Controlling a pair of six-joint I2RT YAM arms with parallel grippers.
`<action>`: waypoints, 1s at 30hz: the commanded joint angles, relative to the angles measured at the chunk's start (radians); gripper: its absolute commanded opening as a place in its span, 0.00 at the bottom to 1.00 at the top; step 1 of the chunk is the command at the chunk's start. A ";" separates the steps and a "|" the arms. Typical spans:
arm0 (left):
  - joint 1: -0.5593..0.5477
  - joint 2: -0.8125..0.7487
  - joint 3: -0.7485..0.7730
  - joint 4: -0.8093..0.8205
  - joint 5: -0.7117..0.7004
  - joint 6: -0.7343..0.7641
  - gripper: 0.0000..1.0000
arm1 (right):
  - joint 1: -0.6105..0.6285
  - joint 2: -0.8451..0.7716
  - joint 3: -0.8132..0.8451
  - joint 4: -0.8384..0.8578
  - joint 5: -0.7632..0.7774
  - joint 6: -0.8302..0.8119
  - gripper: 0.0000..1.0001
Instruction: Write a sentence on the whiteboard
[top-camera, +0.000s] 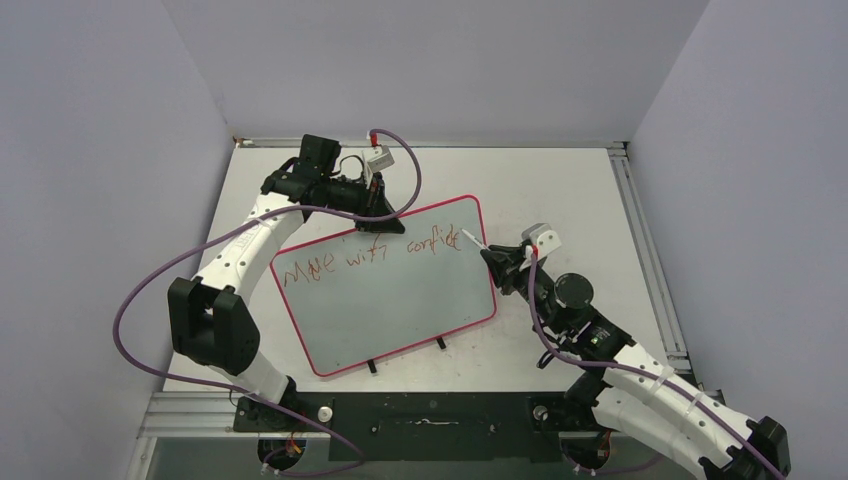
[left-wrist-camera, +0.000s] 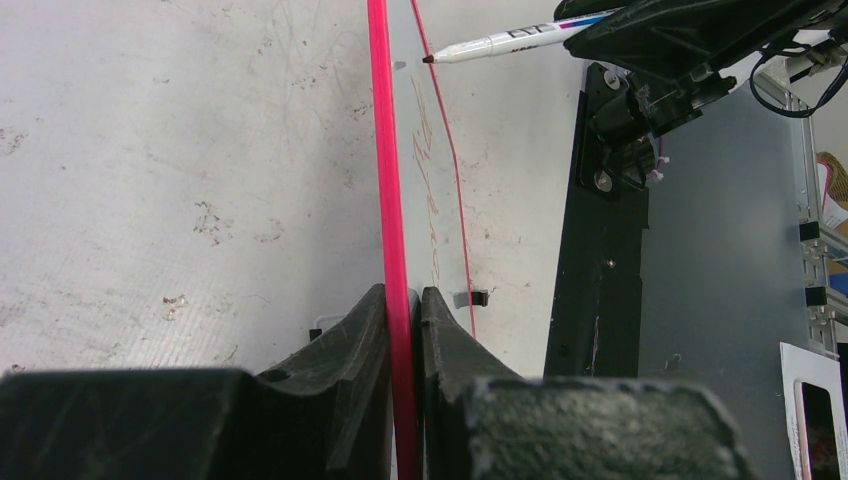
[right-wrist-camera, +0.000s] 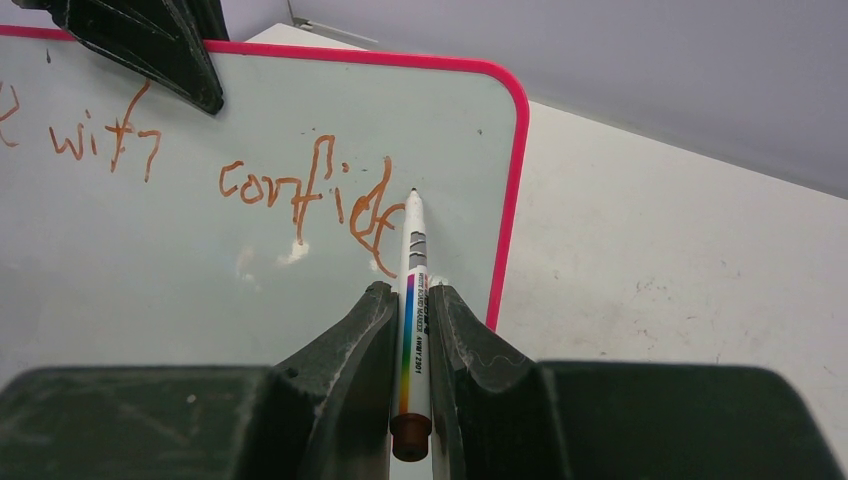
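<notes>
Fingers of the left gripper (left-wrist-camera: 404, 300) pinch the whiteboard (left-wrist-camera: 381, 150) rim, probably to steady it. Right gripper (right-wrist-camera: 408, 298) squeezes the marker (right-wrist-camera: 414, 250), tip beyond its fingers at the sentence (right-wrist-camera: 300, 190).

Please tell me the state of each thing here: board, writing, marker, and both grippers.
whiteboard, clamped at its pink rim
sentence, unfinished, reads "Move with confide" so far
marker, uncapped, tip by the last letter
left gripper, shut on the whiteboard rim
right gripper, shut on the marker
</notes>
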 joint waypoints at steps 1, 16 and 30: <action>-0.011 -0.018 -0.021 -0.011 0.021 0.078 0.00 | -0.004 0.008 0.013 0.020 0.021 0.009 0.05; -0.011 -0.019 -0.026 -0.002 0.017 0.076 0.00 | 0.000 0.000 0.003 -0.004 -0.027 0.025 0.05; -0.011 -0.023 -0.028 0.001 0.017 0.075 0.00 | 0.007 -0.006 0.002 -0.041 0.038 0.029 0.05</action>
